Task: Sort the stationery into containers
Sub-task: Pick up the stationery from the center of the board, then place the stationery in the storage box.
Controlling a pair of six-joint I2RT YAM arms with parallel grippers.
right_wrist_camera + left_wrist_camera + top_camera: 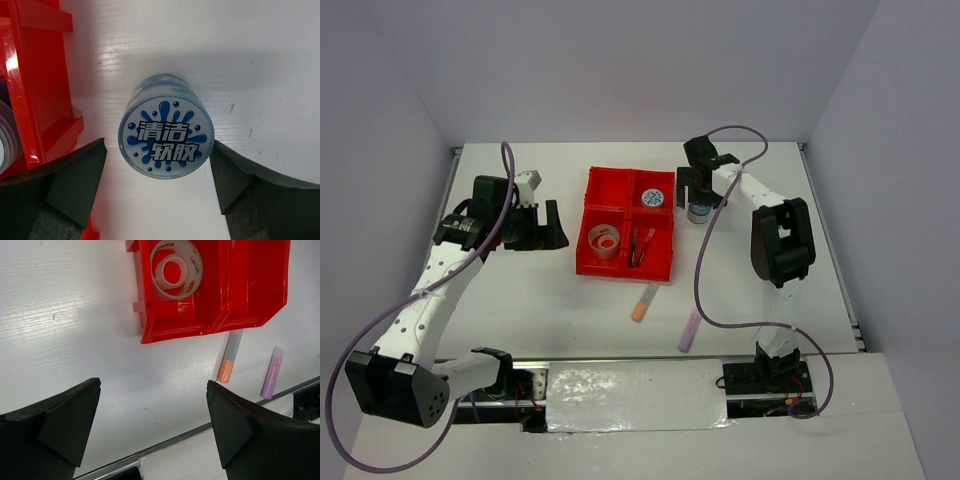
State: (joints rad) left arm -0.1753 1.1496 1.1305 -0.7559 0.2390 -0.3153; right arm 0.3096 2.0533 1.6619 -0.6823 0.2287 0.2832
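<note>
**A:** Where is the right claw (pixel 699 193)?

**B:** Toward the far edge of the desk (pixel 520 300), right of centre, pointing down over a blue-white jar (pixel 166 134). Its fingers (pixel 65 190) are spread wide, one on each side of the jar, and they clamp nothing. I cannot tell whether the right-hand pad touches the jar's rim.

**A:** And the jar itself?

**B:** It stands upright on the desk with its printed lid facing up. It is just beside the right wall of the red tray (pixel 620 272), outside it.

**A:** What lies in the tray?

**B:** A twin jar (pixel 653 197) sits in the far right compartment. A tape ring (pixel 175 267) lies flat in the near left one, and thin pens (pixel 642 245) lie in the near right one.

**A:** The left claw (pixel 152 430)?

**B:** It hangs over the left half of the desk, left of the tray. Its jaws are wide apart with only bare desk between them.

**A:** Anything loose?

**B:** An orange highlighter (pixel 229 362) lies just beside the tray's near wall, with its orange end toward the near edge. A purple highlighter (pixel 272 372) lies near it on the right, closer to the near edge, and the two do not touch.
</note>
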